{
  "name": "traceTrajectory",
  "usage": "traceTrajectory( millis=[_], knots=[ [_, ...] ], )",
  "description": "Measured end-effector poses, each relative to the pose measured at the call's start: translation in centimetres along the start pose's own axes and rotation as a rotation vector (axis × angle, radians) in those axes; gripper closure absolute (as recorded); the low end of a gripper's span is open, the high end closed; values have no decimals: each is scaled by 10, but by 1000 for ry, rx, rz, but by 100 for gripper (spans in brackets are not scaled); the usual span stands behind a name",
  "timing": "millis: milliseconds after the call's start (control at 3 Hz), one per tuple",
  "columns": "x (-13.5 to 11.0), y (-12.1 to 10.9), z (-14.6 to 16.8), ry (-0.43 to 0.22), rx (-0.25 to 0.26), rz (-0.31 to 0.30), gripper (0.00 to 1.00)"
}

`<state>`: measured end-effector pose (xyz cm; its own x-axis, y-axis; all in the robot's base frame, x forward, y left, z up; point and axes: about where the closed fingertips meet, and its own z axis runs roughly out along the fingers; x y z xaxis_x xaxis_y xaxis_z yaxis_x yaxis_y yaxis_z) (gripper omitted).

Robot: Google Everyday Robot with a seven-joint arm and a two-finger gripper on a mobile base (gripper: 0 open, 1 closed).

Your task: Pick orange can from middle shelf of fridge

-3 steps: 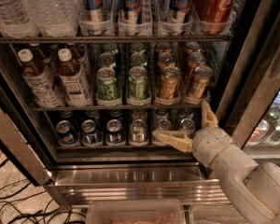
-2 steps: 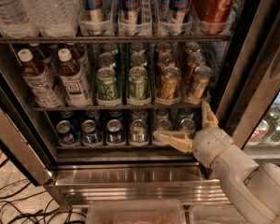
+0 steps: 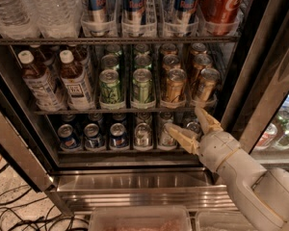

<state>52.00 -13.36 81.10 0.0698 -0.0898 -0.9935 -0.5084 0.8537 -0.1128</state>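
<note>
Gripper [image 3: 183, 119]: fingers spread wide with nothing between them. It sits at the right side of the open fridge [image 3: 135, 182], just below the front edge of the middle shelf [image 3: 135, 110] and in front of the lower shelf's right-hand lanes.
Change: the fingers have closed partway. Against a second ago the gripper holds the same spot with a narrower spread, and no can has budged.
Orange can [image 3: 206, 83]: upright at the front of the rightmost lane on the middle shelf, just above the gripper's upper finger. More of the same stand behind it, and a twin lane stands just beside it on the left.
Neighbours: green cans [image 3: 110, 85] fill the lanes further left, tea bottles [image 3: 72, 78] stand at the far left, and the red cola can [image 3: 220, 4] is on the shelf above.
Meaning for the task: it looks like a pause in the approach. The grasp has not begun and the can is untouched.
Next move: likely a lift clear of the shelf edge, then straight in around the front can.
Risk: the upper finger is near the shelf rail and tray lip, and could catch there or nudge the twin can.
</note>
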Motion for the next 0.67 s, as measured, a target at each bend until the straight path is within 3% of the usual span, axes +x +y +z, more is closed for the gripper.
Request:
traceTrajectory(
  millis=[333,667],
  knots=[
    [0,0,0,0,0,0,37],
    [0,0,0,0,0,0,37]
  ],
)
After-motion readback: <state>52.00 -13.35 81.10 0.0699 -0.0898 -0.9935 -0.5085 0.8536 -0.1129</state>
